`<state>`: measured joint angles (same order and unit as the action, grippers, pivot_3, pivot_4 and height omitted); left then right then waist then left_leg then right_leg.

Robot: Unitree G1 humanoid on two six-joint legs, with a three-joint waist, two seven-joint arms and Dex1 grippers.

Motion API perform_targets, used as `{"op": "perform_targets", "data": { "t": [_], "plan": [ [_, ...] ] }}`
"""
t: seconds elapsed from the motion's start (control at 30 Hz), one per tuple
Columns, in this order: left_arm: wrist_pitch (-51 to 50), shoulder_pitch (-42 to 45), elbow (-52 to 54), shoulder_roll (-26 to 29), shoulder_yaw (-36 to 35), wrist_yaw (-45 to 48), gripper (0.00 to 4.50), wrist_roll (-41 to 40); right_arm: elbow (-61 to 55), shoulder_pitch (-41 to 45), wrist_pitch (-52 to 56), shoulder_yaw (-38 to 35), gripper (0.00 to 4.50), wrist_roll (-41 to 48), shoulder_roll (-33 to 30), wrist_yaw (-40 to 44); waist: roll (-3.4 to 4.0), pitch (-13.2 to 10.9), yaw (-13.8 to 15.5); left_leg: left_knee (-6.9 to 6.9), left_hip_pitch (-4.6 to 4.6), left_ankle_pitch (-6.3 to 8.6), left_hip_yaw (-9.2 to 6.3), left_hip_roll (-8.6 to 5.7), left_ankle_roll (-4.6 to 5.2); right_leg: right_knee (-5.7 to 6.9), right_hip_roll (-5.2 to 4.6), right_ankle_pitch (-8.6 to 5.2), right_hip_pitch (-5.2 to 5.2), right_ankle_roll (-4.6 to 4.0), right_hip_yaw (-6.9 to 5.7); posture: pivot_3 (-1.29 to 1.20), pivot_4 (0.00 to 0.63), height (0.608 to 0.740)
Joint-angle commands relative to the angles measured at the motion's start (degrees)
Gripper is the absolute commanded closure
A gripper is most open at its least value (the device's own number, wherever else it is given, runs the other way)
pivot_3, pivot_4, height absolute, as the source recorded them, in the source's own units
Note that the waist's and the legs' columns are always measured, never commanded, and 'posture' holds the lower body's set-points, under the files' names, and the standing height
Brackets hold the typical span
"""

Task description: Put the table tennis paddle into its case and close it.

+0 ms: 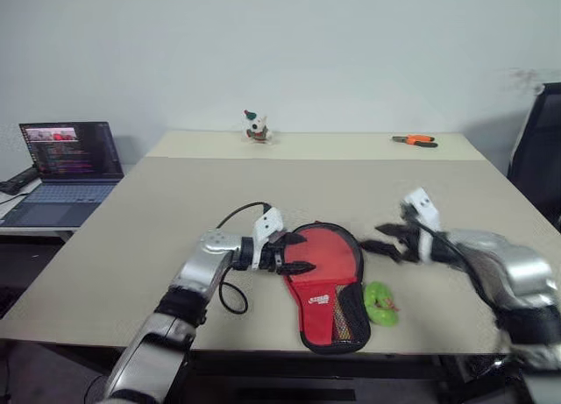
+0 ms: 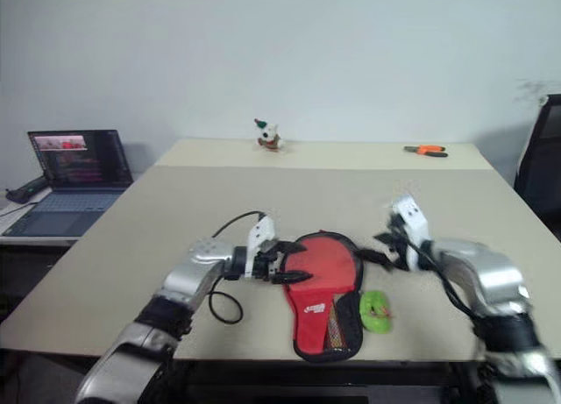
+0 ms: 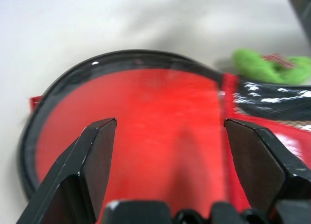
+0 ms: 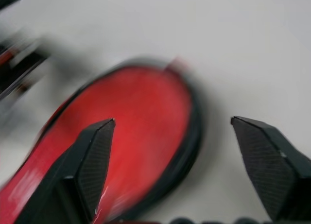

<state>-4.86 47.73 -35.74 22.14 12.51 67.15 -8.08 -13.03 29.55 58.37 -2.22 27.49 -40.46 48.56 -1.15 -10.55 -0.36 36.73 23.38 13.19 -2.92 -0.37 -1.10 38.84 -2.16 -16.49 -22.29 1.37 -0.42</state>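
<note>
Case (image 1: 326,286) on table (image 1: 131,237); paddle seemingly inside.

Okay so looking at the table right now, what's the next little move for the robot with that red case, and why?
Probably ease the left gripper forward to pin the case's round end. Its fingers stand open over the red case, which lies flat on the table. The right gripper is open, off beside the case, so nothing holds it.
</note>
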Motion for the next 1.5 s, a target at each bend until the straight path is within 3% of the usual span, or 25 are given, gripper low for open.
{"op": "perform_targets", "data": {
  "t": [0.03, 0.27, 0.57, 0.9, 0.97, 1.3, 1.5],
  "plan": [
    [6.38, 4.78, -8.19, -3.1, 1.02, 0.96, 0.63, 2.54, -12.51, -6.02, -0.61, -0.96, 0.37, 3.5, -7.15, 5.36, 0.01, -0.05, -0.29, 0.1, 0.03, 0.03, 0.0, 0.01, 0.05, 0.03, 0.0, 0.0, -0.01, 0.0, 0.03, 0.0, 0.15, 0.74],
    [13.69, 8.96, -20.7, -7.65, 2.24, 2.05, 0.63, 6.91, -21.52, -18.4, -12.37, 3.01, 0.37, -3.52, -17.88, 8.17, -0.11, -0.13, -0.92, 0.23, 0.06, 0.04, -0.02, -0.02, 0.06, 0.06, 0.08, -0.17, 0.02, 0.31, -0.1, 0.0, 0.15, 0.74],
    [16.98, 10.05, -25.87, -9.51, 1.22, 2.74, 0.63, 8.88, -18.86, -16.79, -17.74, 9.52, 0.37, -9.9, -11.28, 1.37, -0.15, -0.14, -1.13, 0.27, 0.05, 0.02, -0.05, 0.0, 0.04, 0.1, 0.01, -0.15, 0.07, 0.35, -0.12, 0.0, 0.15, 0.74],
    [17.79, 9.36, -25.35, -9.36, 0.43, 3.39, 0.63, 9.34, -12.47, -16.43, -23.25, 14.88, 0.37, -17.1, -9.08, -0.1, -0.15, -0.15, -1.05, 0.27, 0.04, 0.02, -0.14, -0.02, 0.03, 0.12, -0.01, -0.13, 0.07, 0.32, -0.14, 0.0, 0.15, 0.74],
    [17.82, 9.28, -25.23, -9.4, 0.42, 3.83, 0.63, 9.38, -11.36, -15.79, -23.85, 14.9, 0.9, -17.74, -8.5, -0.14, -0.15, -0.15, -1.06, 0.27, 0.04, 0.02, -0.14, -0.01, 0.03, 0.13, 0.0, -0.13, 0.07, 0.32, -0.14, 0.0, 0.15, 0.74],
    [17.77, 8.72, -25.15, -9.34, 1.29, 9.63, 0.63, 9.57, -9.72, -14.4, -25.58, 13.36, 4.41, -18.89, -10.02, 3.0, -0.15, -0.14, -1.1, 0.25, 0.03, 0.02, -0.12, -0.02, 0.03, 0.13, 0.0, 0.01, 0.07, 0.07, -0.14, 0.0, 0.15, 0.74],
    [17.3, 8.87, -26.57, -10.84, 0.95, 8.86, 0.63, 9.73, -15.2, -17.26, -24.55, 9.66, 4.46, -15.63, -16.49, 9.67, -0.15, -0.14, -1.05, 0.25, 0.05, 0.02, -0.14, -0.03, 0.04, 0.1, -0.01, 0.01, 0.07, 0.07, -0.14, 0.0, 0.15, 0.74]
  ]
}}
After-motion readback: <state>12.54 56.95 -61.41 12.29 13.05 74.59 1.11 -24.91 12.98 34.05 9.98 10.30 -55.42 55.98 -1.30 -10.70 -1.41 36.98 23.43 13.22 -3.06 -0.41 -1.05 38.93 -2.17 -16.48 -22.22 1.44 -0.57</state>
